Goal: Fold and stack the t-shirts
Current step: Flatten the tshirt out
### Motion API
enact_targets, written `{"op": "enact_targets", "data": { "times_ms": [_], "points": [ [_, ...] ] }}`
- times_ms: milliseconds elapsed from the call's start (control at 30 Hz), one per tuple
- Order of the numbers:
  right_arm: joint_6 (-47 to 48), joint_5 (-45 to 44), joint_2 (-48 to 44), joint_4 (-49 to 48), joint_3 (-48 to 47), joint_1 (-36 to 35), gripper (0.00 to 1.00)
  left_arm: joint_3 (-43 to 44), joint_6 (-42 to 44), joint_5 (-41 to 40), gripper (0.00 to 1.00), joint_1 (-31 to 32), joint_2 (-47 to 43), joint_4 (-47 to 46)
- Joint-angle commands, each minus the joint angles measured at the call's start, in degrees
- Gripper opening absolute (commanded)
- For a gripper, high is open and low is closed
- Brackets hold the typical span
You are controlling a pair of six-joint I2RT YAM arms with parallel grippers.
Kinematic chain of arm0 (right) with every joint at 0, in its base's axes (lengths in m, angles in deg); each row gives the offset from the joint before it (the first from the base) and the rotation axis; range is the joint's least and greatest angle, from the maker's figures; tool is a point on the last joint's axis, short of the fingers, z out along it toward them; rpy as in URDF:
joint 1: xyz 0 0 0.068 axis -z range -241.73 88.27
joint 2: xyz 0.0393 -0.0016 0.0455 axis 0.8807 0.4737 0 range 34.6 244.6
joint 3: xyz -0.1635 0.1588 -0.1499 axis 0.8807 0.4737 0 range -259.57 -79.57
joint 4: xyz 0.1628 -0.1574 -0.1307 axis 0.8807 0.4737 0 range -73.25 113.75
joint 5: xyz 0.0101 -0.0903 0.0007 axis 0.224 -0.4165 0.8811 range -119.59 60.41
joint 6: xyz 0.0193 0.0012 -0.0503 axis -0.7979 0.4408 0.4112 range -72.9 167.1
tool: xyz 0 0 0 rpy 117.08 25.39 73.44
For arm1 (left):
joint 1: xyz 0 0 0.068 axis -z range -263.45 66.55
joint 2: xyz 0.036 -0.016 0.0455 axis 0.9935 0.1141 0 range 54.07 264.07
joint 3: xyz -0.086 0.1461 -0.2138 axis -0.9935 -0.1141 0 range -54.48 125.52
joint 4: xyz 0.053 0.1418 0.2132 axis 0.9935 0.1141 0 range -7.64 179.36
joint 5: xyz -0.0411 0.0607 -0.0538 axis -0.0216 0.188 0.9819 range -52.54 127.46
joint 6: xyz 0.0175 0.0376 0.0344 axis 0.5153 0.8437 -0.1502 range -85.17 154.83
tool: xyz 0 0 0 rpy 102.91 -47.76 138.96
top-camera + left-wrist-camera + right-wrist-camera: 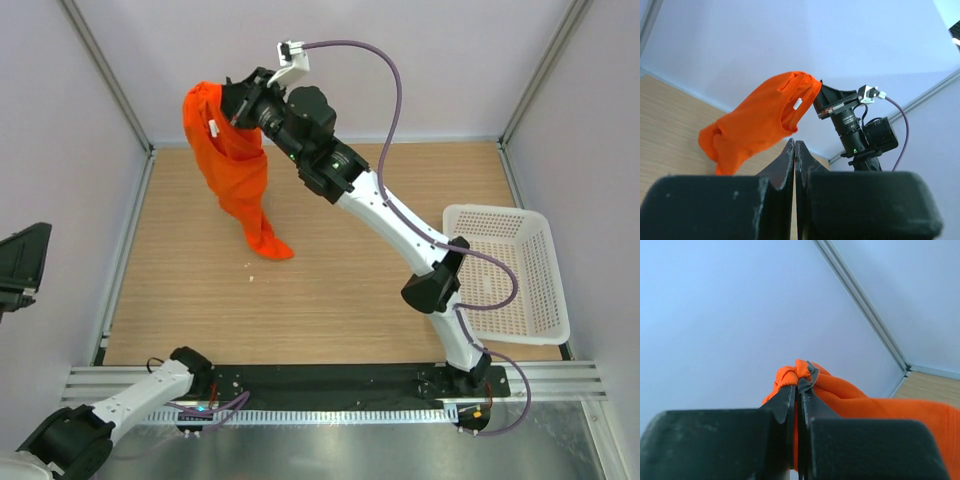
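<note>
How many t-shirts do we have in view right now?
1. The orange t-shirt hangs bunched from the right gripper above the table's far-left corner. None shows in the basket.

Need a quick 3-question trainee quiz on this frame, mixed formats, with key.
1. Which claw grips the t-shirt? A left, B right, C both.
2. Fill in: the white basket sits on the ___ arm's side of the table.
3. True or false: the t-shirt lies flat on the table.
Key: 1 B, the right claw is shut on it and the left claw is shut on nothing. 2 right. 3 false, it hangs bunched from the claw.
</note>
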Motion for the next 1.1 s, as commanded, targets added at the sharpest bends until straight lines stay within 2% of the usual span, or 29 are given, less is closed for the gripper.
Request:
{"op": "enact_targets", "data": {
  "times_ms": [0,67,200,300,400,433,500,633,667,700,733,767,800,900,967,1033,1067],
  "points": [
    [-8.25,2.47,0.34,-5.17,-4.99,1.93,0.01,-6.3,-1.7,-0.66,0.0,1.49,2.18,-1.94],
    [-9.02,3.7,-2.9,-6.74,4.39,4.29,0.01,-10.26,-2.67,1.71,0.01,1.49,2.0,-2.46],
    [-9.66,9.15,-12.73,-9.92,24.76,10.17,0.01,-19.83,-4.25,5.41,0.17,1.49,2.7,-2.65],
    [-6.41,9.33,-16.62,-5.12,31.22,15.09,0.01,-23.45,-4.61,8.12,0.29,1.49,4.8,-2.64],
    [-5.69,11.17,-20.49,-2.97,39.3,19.67,0.01,-27.58,-4.52,11.02,0.45,1.49,7.7,-3.16],
    [-5.87,11.35,-22.93,-3.41,44.54,22.73,0.01,-28.55,-4.35,11.65,0.53,1.49,8.67,-3.43],
    [-6.05,12.75,-23.83,-2.9,48.88,25.65,0.01,-31.62,-4.34,13.4,0.67,1.49,10.95,-4.13],
    [-2.63,17.93,-19.54,3.43,47.07,36.88,0.05,-34.27,-4.26,21.64,0.72,1.4,14.47,-8.25],
    [-1.92,19.08,-14.92,5.53,45.06,38.91,0.11,-34.97,-4.52,23.5,0.73,1.4,15.0,-10.35],
    [-1.13,21.35,-12.61,11.12,39.64,40.59,0.22,-36.19,-4.61,24.65,0.73,1.4,15.36,-10.98],
    [-0.08,21.72,-9.8,14.4,36.63,41.82,0.27,-36.81,-4.87,25.7,0.73,1.4,16.23,-11.25],
    [2.45,21.2,-5.77,17.65,33.64,43.4,0.37,-37.34,-4.87,26.15,0.73,1.4,16.59,-11.51],
    [4.39,18.59,-3.82,24.55,27.87,43.59,0.42,-37.78,-4.7,26.33,0.73,1.4,17.03,-11.43],
    [10.47,14.18,-1.25,33.93,21.58,42.45,0.56,-37.96,-4.08,26.24,0.73,1.4,18.61,-10.55],
    [14.49,8.65,-2.65,36.21,22.35,40.27,0.64,-38.66,-3.99,26.33,0.73,1.32,19.31,-10.46],
    [16.18,3.9,-6.16,36.23,26.65,38.33,0.64,-40.24,-4.26,26.33,0.73,1.23,19.75,-10.29],
    [16.45,4.32,-7.3,34.66,28.67,37.01,0.63,-40.86,-4.43,26.33,0.73,1.32,20.1,-10.37]
  ]
}}
